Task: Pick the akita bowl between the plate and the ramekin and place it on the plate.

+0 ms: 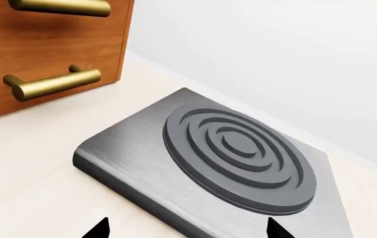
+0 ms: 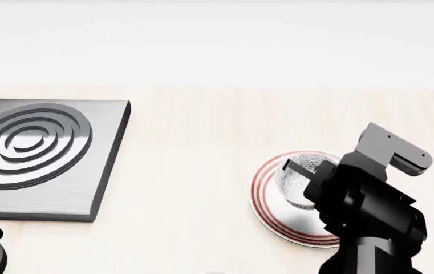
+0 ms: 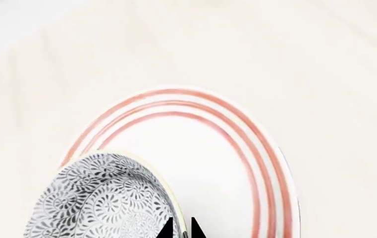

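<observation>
The akita bowl (image 3: 102,203), black-and-white patterned, hangs tilted over the white plate (image 3: 215,163) with red rings. My right gripper (image 3: 180,229) is shut on the bowl's rim, one fingertip on each side of the wall. In the head view the bowl (image 2: 299,181) sits over the plate (image 2: 266,197), half hidden by my right arm; whether it touches the plate I cannot tell. My left gripper (image 1: 187,229) is open above the edge of a grey burner block, holding nothing. The ramekin is out of view.
A grey square burner block (image 2: 41,157) with concentric rings lies at the left of the pale counter (image 2: 186,171). A wooden cabinet (image 1: 49,49) with brass handles (image 1: 49,84) stands beyond it in the left wrist view. A white wall runs along the back.
</observation>
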Controlling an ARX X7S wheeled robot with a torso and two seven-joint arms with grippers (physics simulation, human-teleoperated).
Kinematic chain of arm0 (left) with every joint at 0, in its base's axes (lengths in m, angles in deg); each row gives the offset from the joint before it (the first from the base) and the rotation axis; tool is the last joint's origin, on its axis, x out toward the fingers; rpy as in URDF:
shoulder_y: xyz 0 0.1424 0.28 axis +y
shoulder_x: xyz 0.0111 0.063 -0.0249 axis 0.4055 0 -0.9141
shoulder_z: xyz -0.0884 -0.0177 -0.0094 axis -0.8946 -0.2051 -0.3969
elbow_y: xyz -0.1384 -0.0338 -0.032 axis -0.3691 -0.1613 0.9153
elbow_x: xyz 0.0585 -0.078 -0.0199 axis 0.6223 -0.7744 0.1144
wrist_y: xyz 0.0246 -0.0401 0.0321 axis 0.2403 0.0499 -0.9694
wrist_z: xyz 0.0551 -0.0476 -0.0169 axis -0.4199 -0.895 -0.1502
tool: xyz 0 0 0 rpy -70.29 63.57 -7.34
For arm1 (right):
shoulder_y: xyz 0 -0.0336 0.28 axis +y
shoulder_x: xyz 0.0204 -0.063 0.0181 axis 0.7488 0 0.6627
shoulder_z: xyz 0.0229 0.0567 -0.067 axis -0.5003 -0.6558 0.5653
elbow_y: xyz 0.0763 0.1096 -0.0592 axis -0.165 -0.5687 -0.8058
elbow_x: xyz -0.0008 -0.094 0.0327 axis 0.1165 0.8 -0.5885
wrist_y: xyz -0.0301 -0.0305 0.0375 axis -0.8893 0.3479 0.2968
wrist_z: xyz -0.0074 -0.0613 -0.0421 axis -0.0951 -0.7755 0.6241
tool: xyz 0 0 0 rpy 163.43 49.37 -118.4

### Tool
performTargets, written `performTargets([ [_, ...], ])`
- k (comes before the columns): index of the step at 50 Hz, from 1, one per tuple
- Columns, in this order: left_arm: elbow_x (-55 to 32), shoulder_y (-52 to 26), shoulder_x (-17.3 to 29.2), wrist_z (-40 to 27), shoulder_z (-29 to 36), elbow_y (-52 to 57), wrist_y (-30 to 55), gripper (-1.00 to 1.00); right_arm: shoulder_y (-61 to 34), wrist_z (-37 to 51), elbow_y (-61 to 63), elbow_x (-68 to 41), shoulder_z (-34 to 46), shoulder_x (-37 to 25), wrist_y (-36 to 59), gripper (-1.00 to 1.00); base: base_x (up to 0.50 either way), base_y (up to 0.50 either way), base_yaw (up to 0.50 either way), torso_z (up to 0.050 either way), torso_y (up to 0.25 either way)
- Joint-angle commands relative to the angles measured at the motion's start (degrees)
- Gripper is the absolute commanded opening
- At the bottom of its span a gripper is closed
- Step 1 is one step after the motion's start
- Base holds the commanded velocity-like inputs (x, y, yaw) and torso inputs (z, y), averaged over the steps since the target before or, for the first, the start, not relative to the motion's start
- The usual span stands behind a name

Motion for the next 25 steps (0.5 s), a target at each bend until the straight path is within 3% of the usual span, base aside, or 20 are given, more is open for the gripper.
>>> performTargets([
  [1, -0.23, 0.07, 0.08, -0.11, 0.08, 0.10, -0.01, 1.00, 0.25, 1.05, 0.02, -0.39, -1.85, -0.14, 0.03, -1.00, 0.00, 0.00, 0.00, 0.000, 0.000],
  [25, -0.45, 0.19, 0.28, -0.21, 0.36, 0.09, -0.35, 1.00, 0.92, 3.64, 0.02, 0.25, -3.18, -0.09, -1.63, -1.00, 0.00, 0.00, 0.00, 0.000, 0.000],
])
